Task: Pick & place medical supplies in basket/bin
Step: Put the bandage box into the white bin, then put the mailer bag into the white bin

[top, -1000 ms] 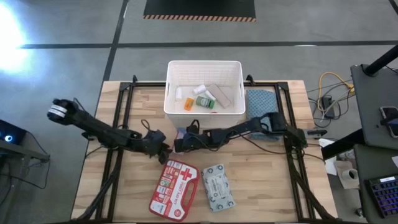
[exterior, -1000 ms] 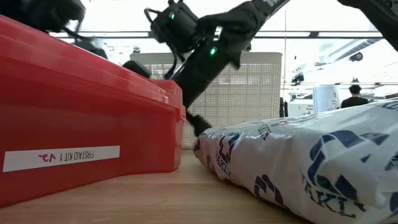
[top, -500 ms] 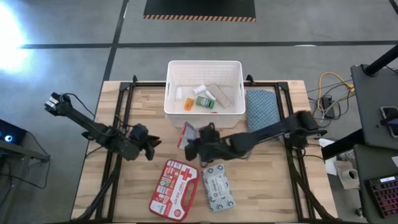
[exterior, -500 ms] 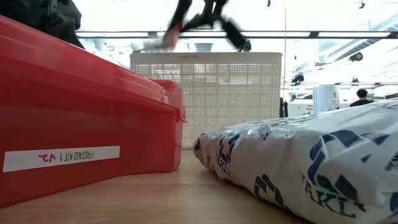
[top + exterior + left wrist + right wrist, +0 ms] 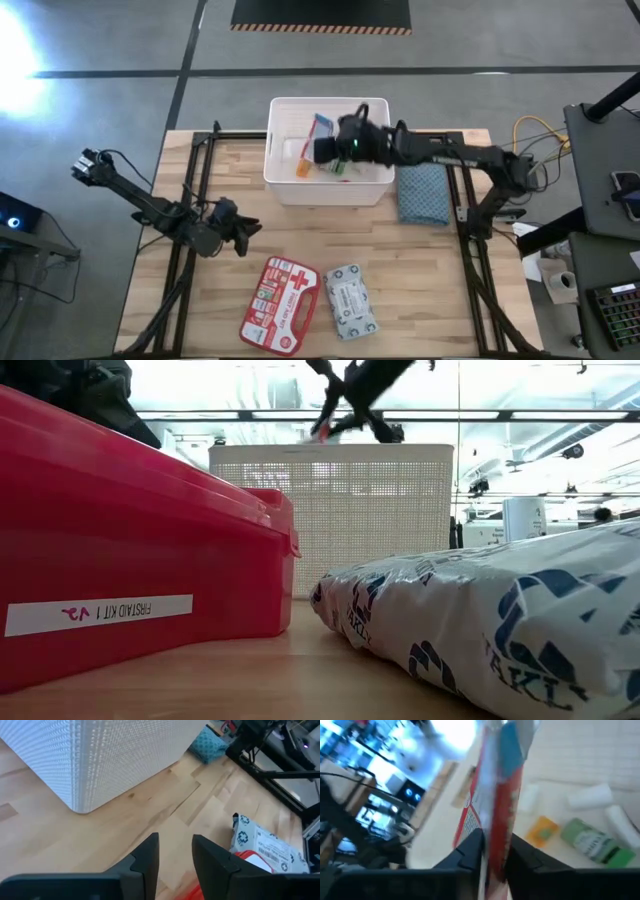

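Observation:
The white basket (image 5: 377,178) stands at the far middle of the table. It holds a green bottle (image 5: 592,845), an orange piece (image 5: 542,831) and white rolls (image 5: 590,797). My right gripper (image 5: 328,146) hangs over the basket, shut on a small red-white box (image 5: 322,126). The red first-aid case (image 5: 280,305) and the grey-white wipes pack (image 5: 352,300) lie flat near the table's near edge. My left gripper (image 5: 245,228) is open, well above bare wood left of the case and touching nothing. My right gripper pinches the small red-white box between its two fingers, on the flat faces near one end (image 5: 495,837). The fingers (image 5: 470,852) reach in from the table's right. The box sticks out beyond the fingertips, lifted clear above the basket's inside.
A blue folded cloth (image 5: 422,190) lies right of the basket. Black frame rails (image 5: 195,190) run along both sides of the table. Bare wood lies between the basket and the two packs at the near edge. In the low view the case (image 5: 140,560) and wipes pack (image 5: 500,620) stand before the basket (image 5: 330,510).
My right gripper has taken the small red-white box up from the table in front of the basket, then carried it up and toward the far edge until it hangs over the basket. My left gripper has drawn back a little toward the table's left and then stayed still.

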### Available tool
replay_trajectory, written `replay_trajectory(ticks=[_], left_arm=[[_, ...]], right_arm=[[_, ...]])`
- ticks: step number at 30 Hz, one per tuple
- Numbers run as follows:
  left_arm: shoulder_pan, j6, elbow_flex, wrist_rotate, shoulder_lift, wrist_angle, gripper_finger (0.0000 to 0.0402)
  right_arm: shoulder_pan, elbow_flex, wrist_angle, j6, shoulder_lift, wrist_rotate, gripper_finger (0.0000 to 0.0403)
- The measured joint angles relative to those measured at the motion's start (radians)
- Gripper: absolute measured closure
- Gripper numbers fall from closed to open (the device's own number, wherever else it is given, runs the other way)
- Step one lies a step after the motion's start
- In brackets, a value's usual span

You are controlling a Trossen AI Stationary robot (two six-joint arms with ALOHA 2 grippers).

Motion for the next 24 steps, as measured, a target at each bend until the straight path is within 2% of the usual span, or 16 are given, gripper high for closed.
replay_trajectory(ticks=[4,8,12,16,19,22,24], left_arm=[[0.000,-0.053,0.000,0.001,-0.002,-0.002,0.0290],[0.000,-0.081,0.000,0.005,-0.002,-0.002,0.0274],[-0.001,-0.081,0.000,0.012,-0.002,-0.003,0.0270],[-0.001,-0.080,0.000,0.014,-0.002,-0.003,0.0270],[-0.001,-0.079,0.000,0.014,-0.002,-0.003,0.0270],[0.000,-0.079,0.000,0.026,-0.002,-0.003,0.0270],[0.000,-0.078,0.000,0.083,-0.002,-0.003,0.0270]], right_arm=[[-0.105,0.002,-0.037,-0.013,0.017,-0.130,0.0280],[-0.141,0.002,-0.030,-0.042,0.018,-0.125,0.0209],[-0.129,0.018,-0.025,-0.115,0.001,-0.088,0.0160],[-0.051,0.021,-0.021,-0.246,-0.026,-0.077,0.0133],[0.035,0.021,-0.073,-0.272,-0.031,-0.097,0.0128],[0.108,0.021,-0.195,-0.229,-0.031,-0.200,0.0131],[0.158,0.020,-0.265,-0.162,-0.024,-0.278,0.0136]])
